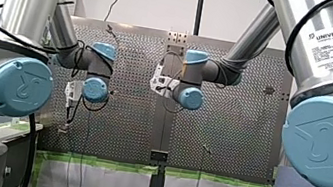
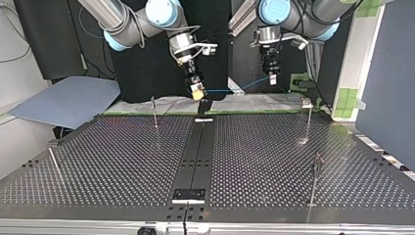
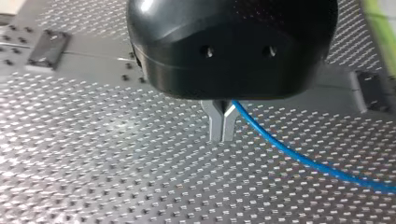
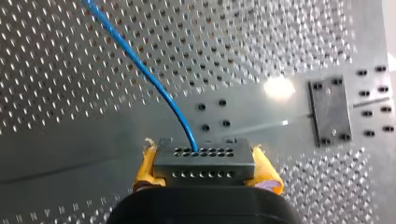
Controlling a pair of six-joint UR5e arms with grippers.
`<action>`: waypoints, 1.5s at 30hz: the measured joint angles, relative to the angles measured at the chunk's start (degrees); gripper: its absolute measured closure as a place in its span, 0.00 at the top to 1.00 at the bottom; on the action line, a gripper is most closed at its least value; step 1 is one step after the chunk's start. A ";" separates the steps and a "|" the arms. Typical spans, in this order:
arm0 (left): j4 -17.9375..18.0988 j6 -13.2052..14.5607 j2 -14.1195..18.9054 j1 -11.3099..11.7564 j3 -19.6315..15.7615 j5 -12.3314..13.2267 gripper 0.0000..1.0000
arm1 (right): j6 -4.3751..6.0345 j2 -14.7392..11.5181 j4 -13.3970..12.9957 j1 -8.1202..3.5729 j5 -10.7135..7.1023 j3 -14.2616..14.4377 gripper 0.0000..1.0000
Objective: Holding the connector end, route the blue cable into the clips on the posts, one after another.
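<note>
1. Blue cable (image 4: 154,77) leaves the grey connector (image 4: 204,158), which my right gripper (image 4: 205,170) clamps between its yellow pads (image 4: 267,173). The pad tips are partly hidden behind the connector.
2. My left gripper (image 3: 222,138) has its metal fingers (image 3: 215,123) pinched together on the cable at their root. The contact is half hidden under the black housing (image 3: 233,42).
3. In the top view the cable spans the air between both grippers, above the arm-side edge of the perforated table (image 2: 122,161), apart from every post.
4. Farther across the table stand thin posts (image 2: 309,122). The clips (image 2: 307,102) atop them are too small to make out, and the cable is not discernible in the front view.
</note>
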 joint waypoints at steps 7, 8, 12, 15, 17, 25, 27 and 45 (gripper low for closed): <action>-3.10 -0.20 3.50 0.72 2.79 0.68 0.00 | -0.08 0.08 1.46 0.64 -1.40 -2.17 0.00; -3.33 -0.21 4.17 0.78 2.96 0.65 0.00 | -0.13 0.08 1.86 0.73 -1.48 -2.59 0.00; -3.88 -0.27 6.38 0.98 3.21 0.47 0.00 | -0.32 0.09 3.97 1.15 -1.65 -4.78 0.00; -4.36 -0.39 8.02 1.24 3.33 0.42 0.00 | -0.37 0.09 5.02 1.40 -1.71 -5.97 0.00; -5.01 -0.57 9.11 1.49 3.62 0.49 0.00 | -0.46 0.09 5.50 1.54 -1.73 -6.49 0.00; -7.74 -2.30 11.56 2.39 5.58 1.71 0.00 | -0.56 -0.23 8.06 2.43 -2.04 -9.16 0.00; -8.48 -2.41 12.48 2.88 6.17 1.89 0.00 | -0.61 -0.40 9.02 2.77 -2.51 -10.10 0.00; -15.17 -4.32 15.18 10.43 10.41 6.59 0.00 | -0.23 -1.22 15.43 4.07 -3.31 -18.40 0.00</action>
